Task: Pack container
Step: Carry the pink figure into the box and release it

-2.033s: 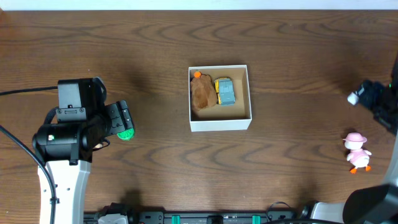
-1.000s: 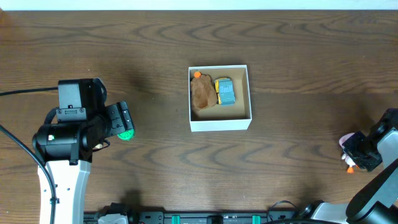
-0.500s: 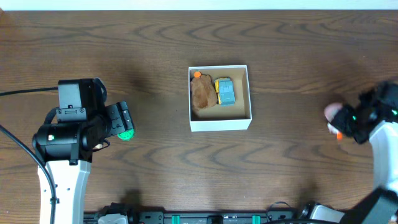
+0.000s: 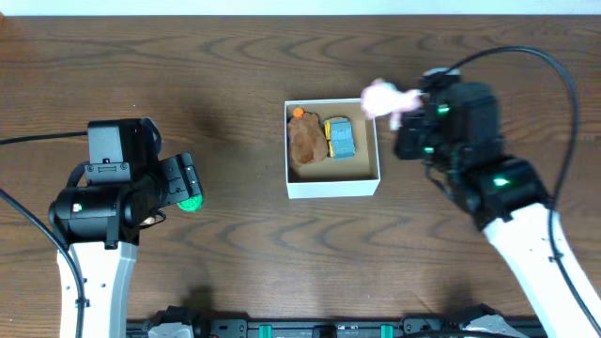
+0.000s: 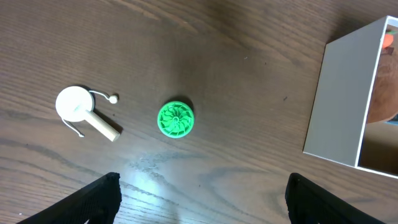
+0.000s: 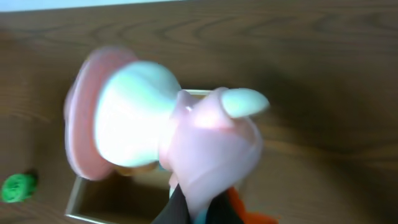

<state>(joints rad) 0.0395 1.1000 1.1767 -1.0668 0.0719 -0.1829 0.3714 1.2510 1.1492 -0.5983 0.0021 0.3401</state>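
Observation:
The container (image 4: 331,188), a white-walled square box with a tan inside, stands mid-table; it also shows in the left wrist view (image 5: 342,99) and the right wrist view (image 6: 74,199). Inside lie a brown plush toy (image 4: 304,141) and a yellow-and-blue toy car (image 4: 340,137). My right gripper (image 4: 404,111) is shut on a pink duck toy (image 4: 380,97), held in the air over the box's far right corner. The duck (image 6: 186,124) fills the right wrist view and hides most of the gripper (image 6: 199,208). My left gripper (image 5: 202,199) hangs open over bare table, left of the box.
A green ridged disc (image 5: 175,119) lies on the table just beyond my left gripper; it also shows in the overhead view (image 4: 191,203). A white round piece with a wooden stick (image 5: 78,106) lies left of it. The table's back edge runs along the top.
My right gripper closed on the pink duck at the table's right side, lifted it and carried it left to above the box's right rim. The left arm has not moved.

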